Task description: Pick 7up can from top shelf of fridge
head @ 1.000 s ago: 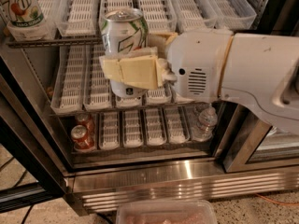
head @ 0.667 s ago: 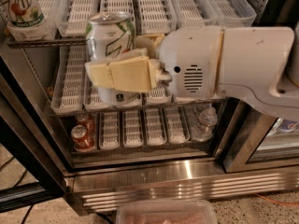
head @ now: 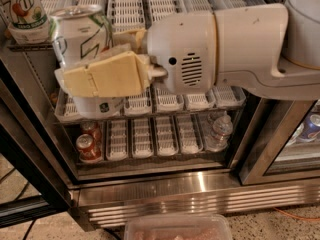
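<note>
Pincer (head: 87, 66) clamped on the 7up can (head: 80, 31) at 10 o'clock, can upright, apparently lifted out in front of the fridge (head: 165, 194). Twin can (head: 25, 9) sits on the top shelf (head: 125, 4) at 11 o'clock. Grab looks done; only pulling clear is left.

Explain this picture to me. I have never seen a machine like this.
The big white shape is a robot arm, seen from one camera looking down past it into an open display fridge. At its end is the gripper, whose two beige fingers are shut on a 7up can, held in front of the white shelf trays. A second 7up can stands upper left. On the lowest rack sit red cans and a water bottle.
</note>
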### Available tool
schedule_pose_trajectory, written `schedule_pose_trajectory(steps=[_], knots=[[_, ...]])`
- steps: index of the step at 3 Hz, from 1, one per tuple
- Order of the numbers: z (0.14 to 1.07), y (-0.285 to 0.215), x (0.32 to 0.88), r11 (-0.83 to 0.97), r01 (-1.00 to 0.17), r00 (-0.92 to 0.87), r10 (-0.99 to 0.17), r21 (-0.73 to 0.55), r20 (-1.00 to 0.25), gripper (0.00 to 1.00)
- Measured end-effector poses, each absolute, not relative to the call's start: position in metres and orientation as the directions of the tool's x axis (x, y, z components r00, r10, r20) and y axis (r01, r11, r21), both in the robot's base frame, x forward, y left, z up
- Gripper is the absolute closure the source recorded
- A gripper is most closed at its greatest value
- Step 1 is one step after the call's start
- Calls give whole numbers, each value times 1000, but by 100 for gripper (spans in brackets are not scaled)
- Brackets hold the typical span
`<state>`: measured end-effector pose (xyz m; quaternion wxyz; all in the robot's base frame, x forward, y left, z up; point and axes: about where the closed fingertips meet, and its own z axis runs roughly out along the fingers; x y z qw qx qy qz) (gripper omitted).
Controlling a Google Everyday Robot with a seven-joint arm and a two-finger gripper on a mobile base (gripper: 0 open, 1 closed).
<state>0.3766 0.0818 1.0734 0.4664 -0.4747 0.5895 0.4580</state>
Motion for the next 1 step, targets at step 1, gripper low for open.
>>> schedule_pose_trajectory(steps=[1], knots=[[1074, 82, 375, 124, -988, -113, -133, 97, -985, 100]])
